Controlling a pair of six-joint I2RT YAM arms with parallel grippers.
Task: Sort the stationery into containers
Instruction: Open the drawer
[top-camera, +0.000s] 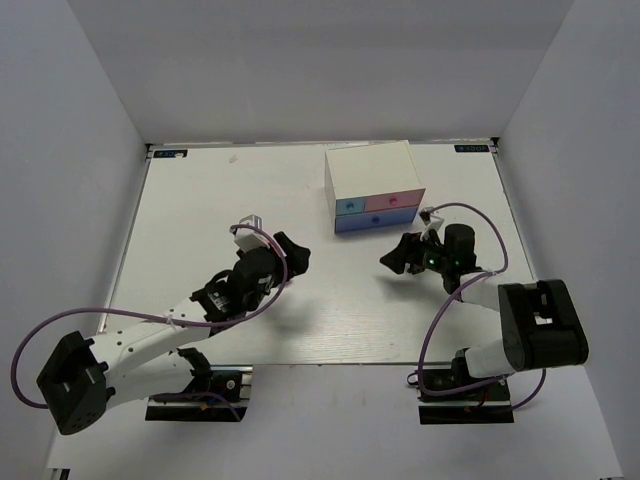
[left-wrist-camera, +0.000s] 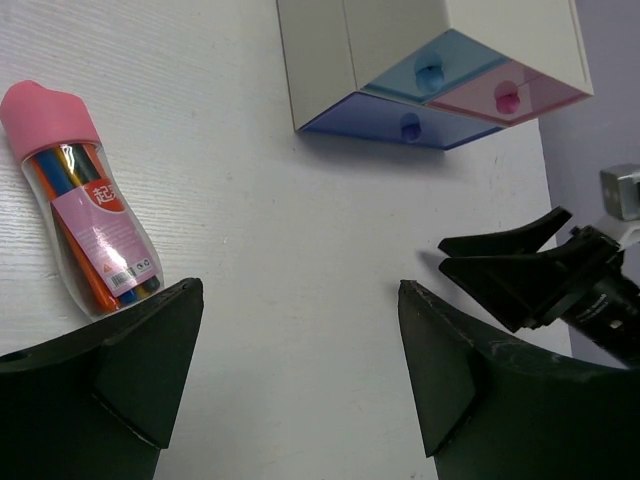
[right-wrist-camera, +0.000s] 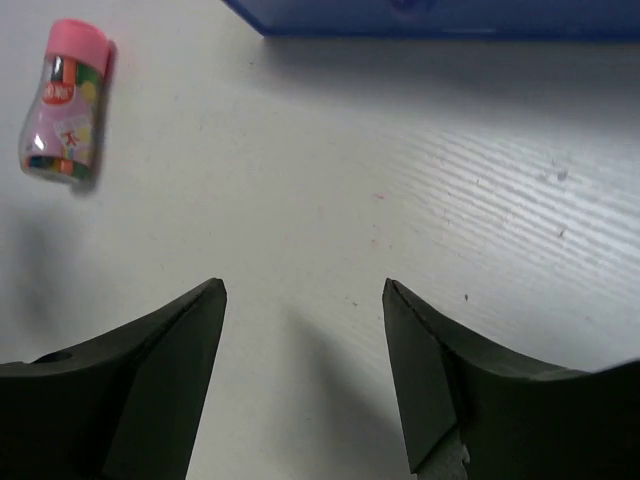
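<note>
The white drawer box (top-camera: 372, 178) stands at the back right of the table with its light-blue, pink and blue-violet drawers shut; it also shows in the left wrist view (left-wrist-camera: 350, 50). A stubby clear tube with a pink cap and pink label (left-wrist-camera: 85, 200), holding coloured pens, lies on the table just left of my left finger; it also shows far left in the right wrist view (right-wrist-camera: 68, 100). I cannot make it out in the top view. My left gripper (top-camera: 293, 252) (left-wrist-camera: 300, 290) is open and empty. My right gripper (top-camera: 398, 257) (right-wrist-camera: 303, 285) is open and empty, in front of the blue-violet drawer (right-wrist-camera: 450, 15). No grey-blue piece shows.
The two grippers point toward each other over the table's middle, and the right gripper's fingers (left-wrist-camera: 500, 265) show in the left wrist view. White walls enclose the table on three sides. The table's right edge (left-wrist-camera: 555, 250) runs beside the drawer box.
</note>
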